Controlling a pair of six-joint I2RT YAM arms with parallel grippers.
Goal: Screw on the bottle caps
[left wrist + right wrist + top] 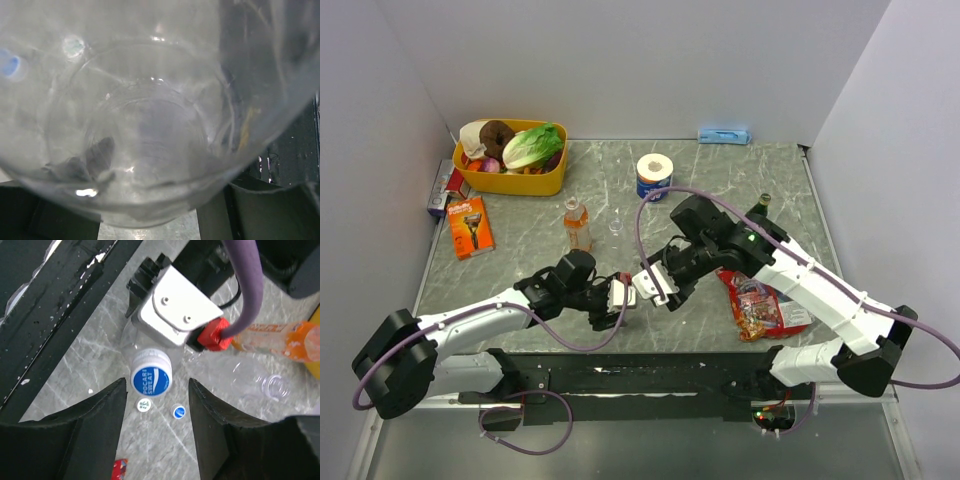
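1. Top view: the left gripper and the right gripper met nose to nose over the table, on the side nearer the arms' bases. The thing between them was hard to make out from there.
2. Left wrist view: the held bottle, colourless and see-through, filled almost the whole frame. This view showed its own fingers at the bottom, left and right.
3. Right wrist view supplied the rest. The left gripper was closed round the held bottle's body, and a blue cap (printed POCARI SWEAT) sat on the held bottle's neck. I could not tell how far it was screwed down.
4. Same view: the right gripper's fingers stood apart on either side of that cap, with a gap showing on one side, and gripped nothing.
5. On the table just below the held bottle's neck lay a loose blue cap and a small pale round piece, side by side and apart. Neither showed in the top view.
6. Top view: beyond the held bottle, the orange drink bottle stood upright, with a second clear bottle near it.
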